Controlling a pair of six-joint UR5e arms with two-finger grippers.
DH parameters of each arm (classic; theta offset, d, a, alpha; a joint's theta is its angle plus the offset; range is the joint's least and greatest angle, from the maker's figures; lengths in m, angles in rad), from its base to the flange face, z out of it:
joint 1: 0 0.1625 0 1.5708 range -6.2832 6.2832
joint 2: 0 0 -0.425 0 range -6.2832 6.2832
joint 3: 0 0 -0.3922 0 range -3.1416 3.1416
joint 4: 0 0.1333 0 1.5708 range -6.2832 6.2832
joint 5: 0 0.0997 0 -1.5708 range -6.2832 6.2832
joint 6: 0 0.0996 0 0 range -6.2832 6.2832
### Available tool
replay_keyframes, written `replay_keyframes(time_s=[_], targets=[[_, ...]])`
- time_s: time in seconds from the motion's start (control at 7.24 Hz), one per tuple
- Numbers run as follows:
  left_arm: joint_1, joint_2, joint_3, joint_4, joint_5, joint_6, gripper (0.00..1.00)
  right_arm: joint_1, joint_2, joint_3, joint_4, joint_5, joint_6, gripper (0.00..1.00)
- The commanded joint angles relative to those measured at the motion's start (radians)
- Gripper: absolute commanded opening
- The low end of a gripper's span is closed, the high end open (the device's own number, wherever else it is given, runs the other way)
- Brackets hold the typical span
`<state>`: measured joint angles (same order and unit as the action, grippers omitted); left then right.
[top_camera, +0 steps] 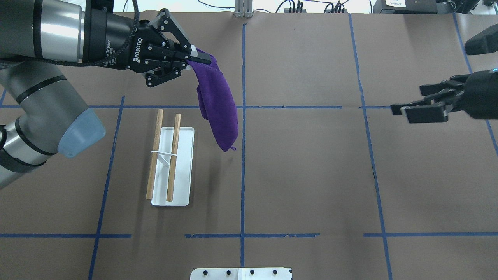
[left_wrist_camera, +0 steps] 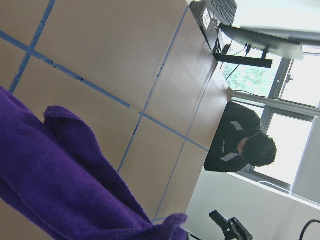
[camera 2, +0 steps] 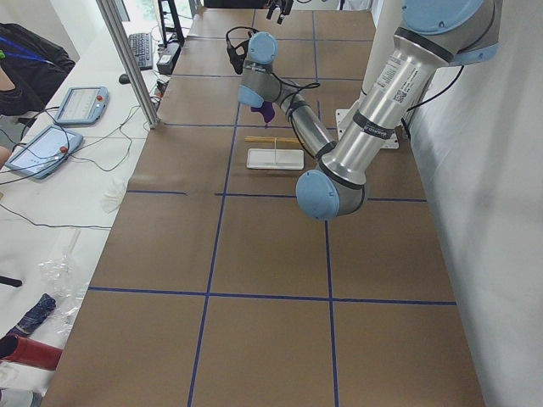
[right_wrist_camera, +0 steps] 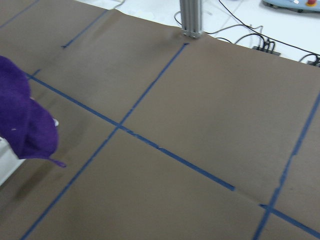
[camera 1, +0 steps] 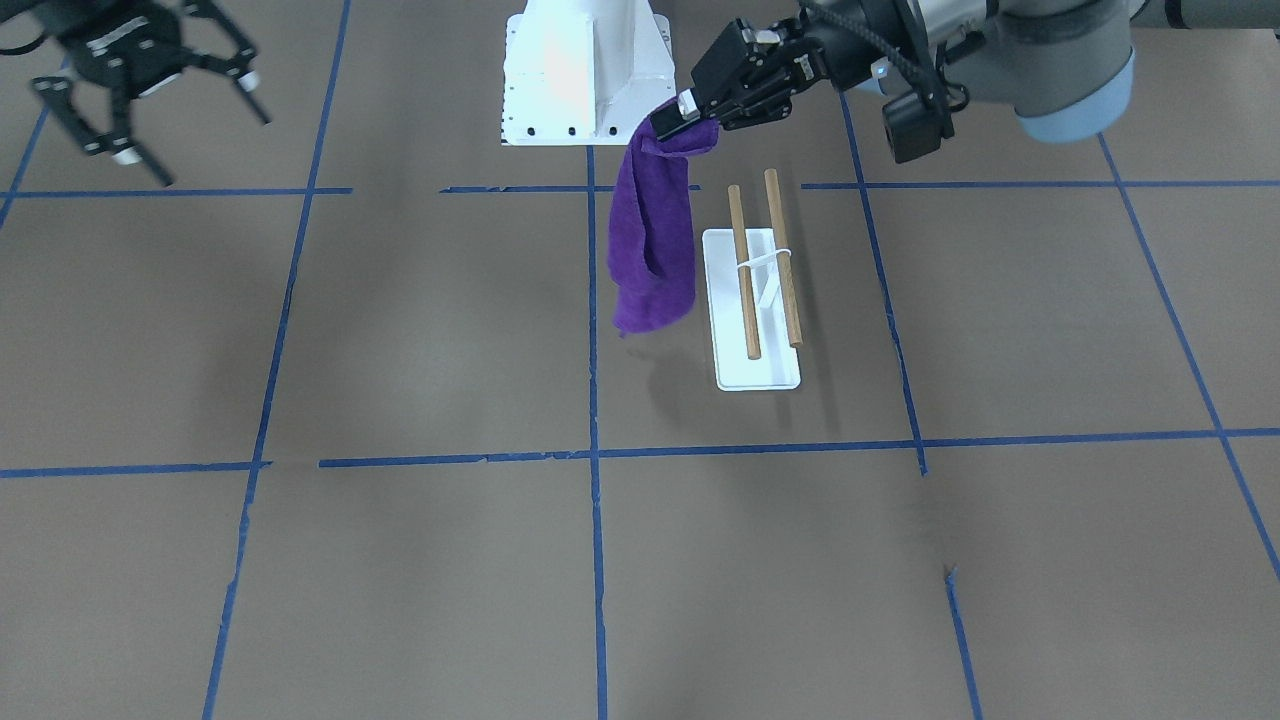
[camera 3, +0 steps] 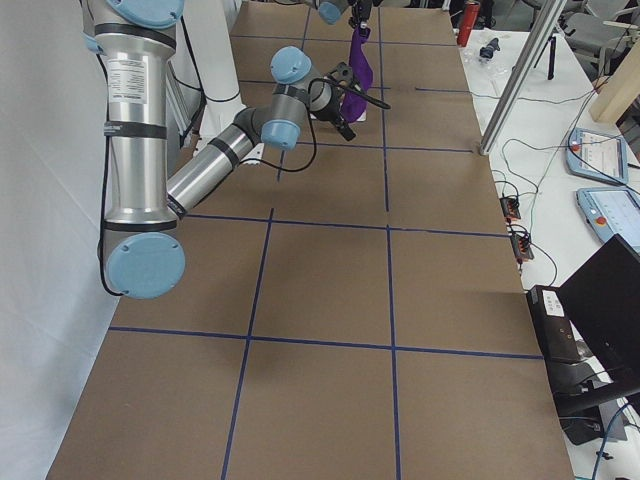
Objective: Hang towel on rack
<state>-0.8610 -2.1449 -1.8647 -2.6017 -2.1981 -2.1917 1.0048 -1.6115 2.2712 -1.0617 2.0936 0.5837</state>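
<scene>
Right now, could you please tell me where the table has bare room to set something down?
The widest bare paper lies between the towel and the right gripper. Another bare strip runs between the rack and the pedestal. It is crowded only around the rack, where the left gripper dangles the towel.

The brand "ROBOTIQ" is printed in white on the black body of the left claw. Beside it, smaller white lettering ending in "Gripper" is only partly made out. A label on the left arm is too small to be read.
</scene>
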Motion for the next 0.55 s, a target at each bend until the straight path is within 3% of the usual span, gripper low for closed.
replay_keyframes(time_s=[0.0,0.28,0.41], targets=[[0.026,-0.001,-0.124,0.168,0.084,0.022,0.0,0.186,-0.072,-0.137,-0.038,0.069,-0.224,1.0],[0.072,0.0,-0.241,0.35,0.226,0.102,0.0,0.276,-0.094,-0.177,-0.264,0.06,-0.397,1.0],[0.124,-0.006,-0.322,0.512,0.367,0.18,0.0,0.303,-0.099,-0.188,-0.379,0.056,-0.482,1.0]])
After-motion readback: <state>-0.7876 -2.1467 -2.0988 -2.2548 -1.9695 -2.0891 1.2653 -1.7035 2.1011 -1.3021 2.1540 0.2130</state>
